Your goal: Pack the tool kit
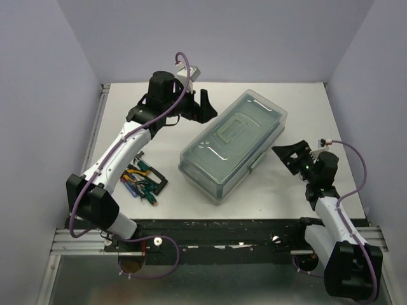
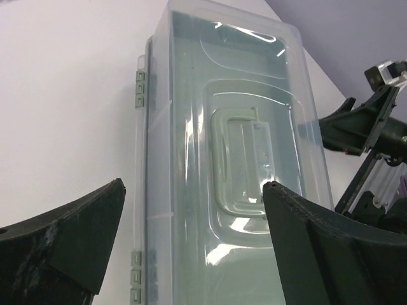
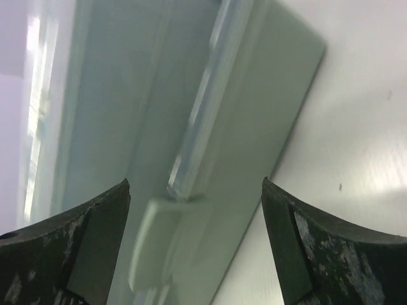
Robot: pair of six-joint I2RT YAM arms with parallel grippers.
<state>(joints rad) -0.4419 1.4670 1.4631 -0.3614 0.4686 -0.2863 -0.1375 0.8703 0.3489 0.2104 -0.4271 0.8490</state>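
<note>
I see the toolbox, lid closed; left gripper at eleven o'clock, right gripper at three, both gaping, empty.

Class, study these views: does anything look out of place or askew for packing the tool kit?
The toolbox sits askew, diagonal to the table edges, with its lid shut, while the hand tools lie heaped outside it on the table's left side. Nothing looks spilled or broken.
</note>
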